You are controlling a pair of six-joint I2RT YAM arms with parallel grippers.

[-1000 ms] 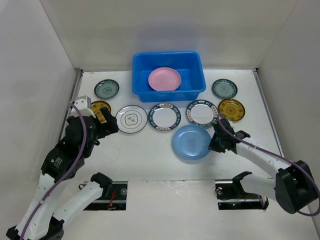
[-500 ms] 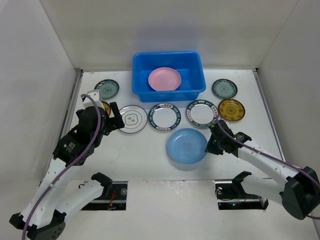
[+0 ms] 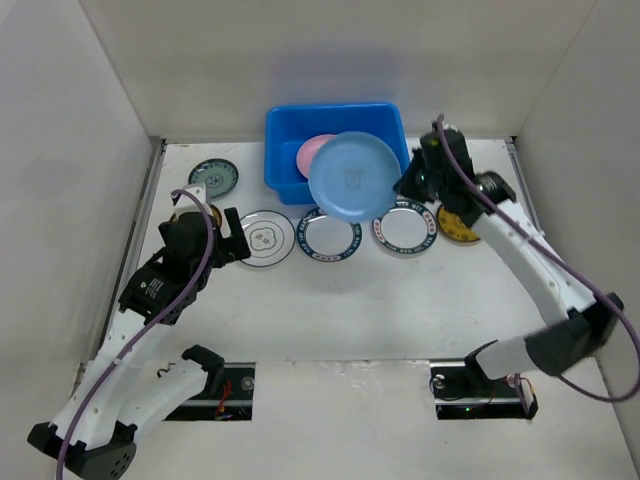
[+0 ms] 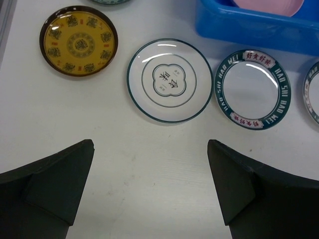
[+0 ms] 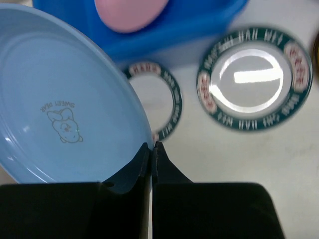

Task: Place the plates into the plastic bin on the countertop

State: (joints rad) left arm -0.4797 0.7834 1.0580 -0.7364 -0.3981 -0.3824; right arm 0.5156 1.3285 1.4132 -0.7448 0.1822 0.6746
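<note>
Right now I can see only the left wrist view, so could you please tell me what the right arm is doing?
Observer: The right gripper is shut on the rim of the blue plate, holding it in the air near the front wall of the blue bin.
Operator: Thank you. Is anything in the bin already?
Observer: Yes, a pink plate. In the top view, the blue plate hides most of it.
Operator: Is there anything on the table's right side that I cannot see?
Observer: A small yellow-brown plate lies there, partly hidden behind the right arm.
</note>
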